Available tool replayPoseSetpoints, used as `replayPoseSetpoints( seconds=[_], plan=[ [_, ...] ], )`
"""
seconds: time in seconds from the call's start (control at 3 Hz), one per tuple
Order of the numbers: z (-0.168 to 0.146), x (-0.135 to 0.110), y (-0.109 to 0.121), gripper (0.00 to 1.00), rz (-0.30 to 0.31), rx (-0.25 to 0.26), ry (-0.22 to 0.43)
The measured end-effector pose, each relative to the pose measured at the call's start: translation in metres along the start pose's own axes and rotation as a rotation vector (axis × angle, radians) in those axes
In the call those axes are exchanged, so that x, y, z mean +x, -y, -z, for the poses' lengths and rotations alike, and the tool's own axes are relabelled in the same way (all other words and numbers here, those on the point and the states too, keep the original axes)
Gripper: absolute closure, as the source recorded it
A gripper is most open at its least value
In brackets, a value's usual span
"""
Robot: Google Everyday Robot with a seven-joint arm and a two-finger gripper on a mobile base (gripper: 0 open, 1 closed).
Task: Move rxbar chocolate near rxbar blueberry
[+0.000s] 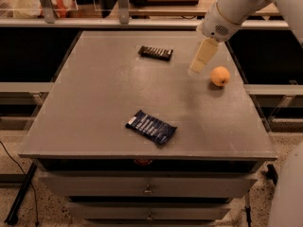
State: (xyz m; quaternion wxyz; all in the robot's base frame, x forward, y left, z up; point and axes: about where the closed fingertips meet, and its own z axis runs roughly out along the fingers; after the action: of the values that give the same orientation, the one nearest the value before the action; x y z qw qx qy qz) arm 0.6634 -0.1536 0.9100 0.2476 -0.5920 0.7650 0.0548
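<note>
Camera view looks down on a grey table [94,108]. Near its front edge lies the rxbar blueberry [151,126], a crinkled navy wrapper with rows of white lettering, set at a slant. Well apart, toward the far edge, sits the rxbar chocolate [155,53], a slim black bar with faint pale print. To its right the gripper [196,69] hangs above the table; whether it is open or closed cannot be told. An orange fruit [220,75] rests near it.
</note>
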Motion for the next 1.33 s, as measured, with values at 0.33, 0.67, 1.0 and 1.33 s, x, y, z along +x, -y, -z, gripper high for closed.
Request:
replayPoseSetpoints(
  seconds=[0.33,0.67,1.0,1.33],
  plan=[
    [-0.028,-0.009,0.027,0.00,-0.096,0.047,0.048],
    [-0.049,-0.018,0.047,0.00,-0.154,0.076,0.093],
    [-0.067,-0.029,0.058,0.00,-0.181,0.079,0.134],
    [-0.084,-0.041,0.063,0.00,-0.186,0.058,0.158]
  ],
)
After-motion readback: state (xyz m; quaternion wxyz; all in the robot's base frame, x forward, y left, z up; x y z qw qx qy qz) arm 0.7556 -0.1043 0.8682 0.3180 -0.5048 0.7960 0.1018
